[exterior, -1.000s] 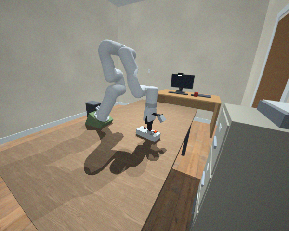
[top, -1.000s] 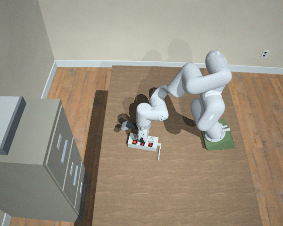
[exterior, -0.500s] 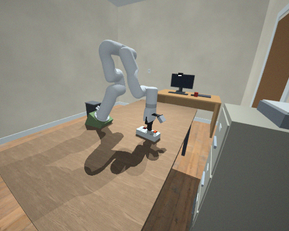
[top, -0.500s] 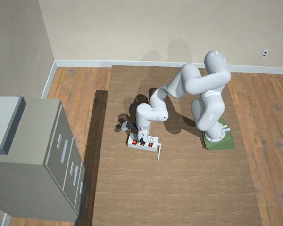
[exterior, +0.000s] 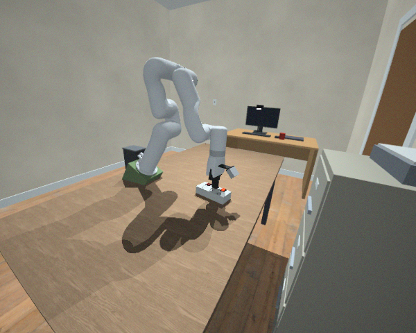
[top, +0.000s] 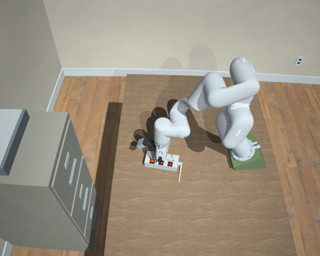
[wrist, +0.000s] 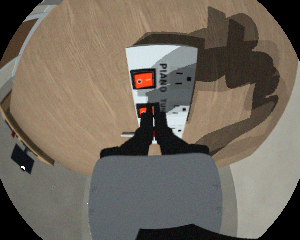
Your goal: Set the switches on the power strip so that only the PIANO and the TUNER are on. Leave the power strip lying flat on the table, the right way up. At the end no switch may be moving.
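A white power strip [top: 173, 166] [exterior: 205, 191] [wrist: 180, 67] lies flat on the wooden table [top: 193, 198], the right way up. It has three red rocker switches in a row. The left switch [top: 152, 160] and the right switch [top: 170, 163] show bright red in the top view. In the wrist view the far switch [wrist: 144, 80] stands beside a label reading PIANO. My gripper [top: 160, 160] [exterior: 215, 186] [wrist: 153, 111] is shut, its black fingertips pressed down on the middle switch [wrist: 145, 111]. Nothing is held between the fingers.
A short white cable stub [top: 180, 172] sticks out from the strip's right end. The arm's green base [top: 247, 162] stands to the right. A grey filing cabinet [top: 36, 176] stands off the table's left edge. A desk with a monitor [exterior: 263, 118] stands beyond the table.
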You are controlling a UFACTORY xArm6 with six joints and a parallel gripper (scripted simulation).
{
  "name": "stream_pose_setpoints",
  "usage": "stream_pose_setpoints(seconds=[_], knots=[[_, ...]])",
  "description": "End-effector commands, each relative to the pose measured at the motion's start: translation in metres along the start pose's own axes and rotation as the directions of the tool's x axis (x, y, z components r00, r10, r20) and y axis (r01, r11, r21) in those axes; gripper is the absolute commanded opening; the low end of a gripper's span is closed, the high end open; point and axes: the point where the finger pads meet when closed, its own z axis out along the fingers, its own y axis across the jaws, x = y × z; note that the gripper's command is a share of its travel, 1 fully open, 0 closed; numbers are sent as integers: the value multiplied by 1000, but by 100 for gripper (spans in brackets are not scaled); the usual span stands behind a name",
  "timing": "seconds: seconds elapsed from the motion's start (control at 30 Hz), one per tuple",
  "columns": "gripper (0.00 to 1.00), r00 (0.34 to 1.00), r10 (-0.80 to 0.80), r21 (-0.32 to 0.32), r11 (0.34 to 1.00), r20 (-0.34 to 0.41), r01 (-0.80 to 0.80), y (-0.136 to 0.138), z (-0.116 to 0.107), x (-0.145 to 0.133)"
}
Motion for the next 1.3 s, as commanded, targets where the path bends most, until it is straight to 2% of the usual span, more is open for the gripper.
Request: stream_pose_setpoints(seconds=[0.0,0.6,1.07,1.27], knots=[[0,1000,0,1,1000,-1,0,0,1,0],[0,1000,0,1,1000,-1,0,0,-1,0],[0,1000,0,1,1000,-1,0,0,-34,0],[0,1000,0,1,1000,-1,0,0,-38,0]])
